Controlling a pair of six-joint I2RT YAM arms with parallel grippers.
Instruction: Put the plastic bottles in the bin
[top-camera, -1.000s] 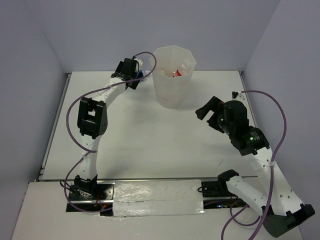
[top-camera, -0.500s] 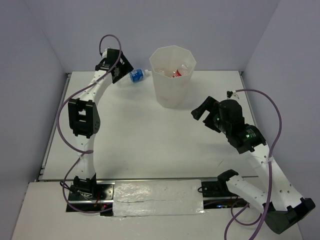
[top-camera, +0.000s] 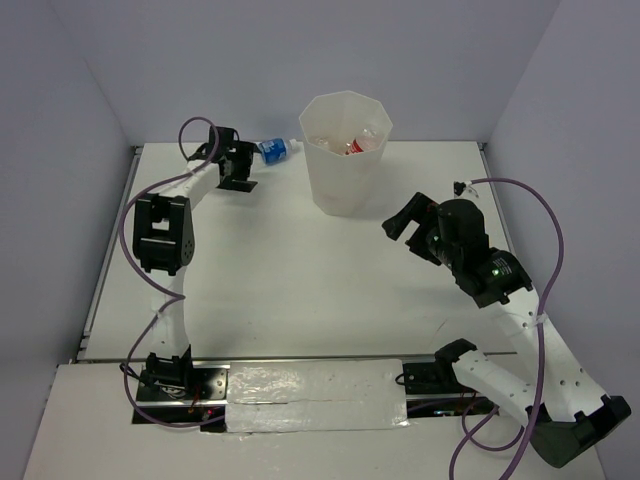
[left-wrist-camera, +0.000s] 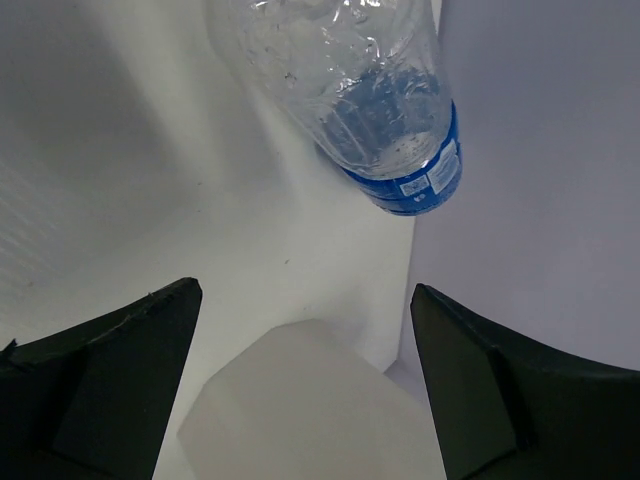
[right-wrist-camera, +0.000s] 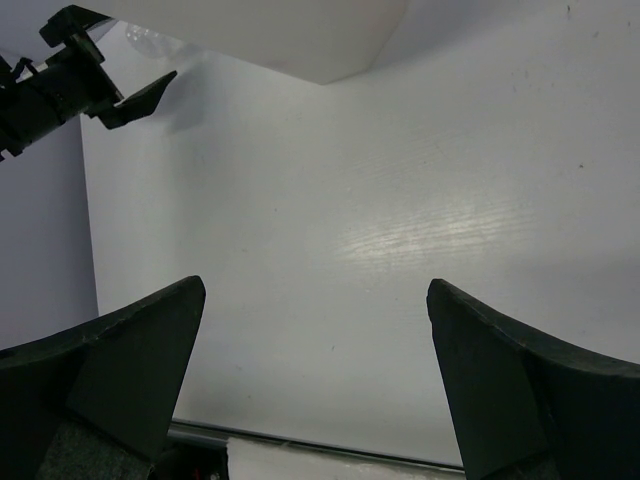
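Observation:
A clear plastic bottle with a blue label (top-camera: 273, 150) lies on its side at the back of the table, left of the bin (top-camera: 347, 150). My left gripper (top-camera: 244, 168) stands open just left of this bottle, not touching it. In the left wrist view the bottle (left-wrist-camera: 350, 90) lies beyond my open left gripper (left-wrist-camera: 305, 288), and the bin (left-wrist-camera: 300, 410) fills the space below. The white faceted bin holds a red-labelled bottle (top-camera: 355, 146) and a clear one (top-camera: 371, 133). My right gripper (top-camera: 410, 232) hangs open and empty right of the bin, over bare table (right-wrist-camera: 315, 285).
The back wall rises directly behind the bottle and the bin. The right wrist view takes in the bin's base (right-wrist-camera: 270, 30) and the left gripper (right-wrist-camera: 95, 85) at its top left. Purple cables loop off both arms. A taped strip (top-camera: 315, 395) runs along the near edge.
My left gripper has drawn back left from over the blue-labelled bottle, then dropped lower beside it. The bottle stays on the table. The right arm shifted slightly left.

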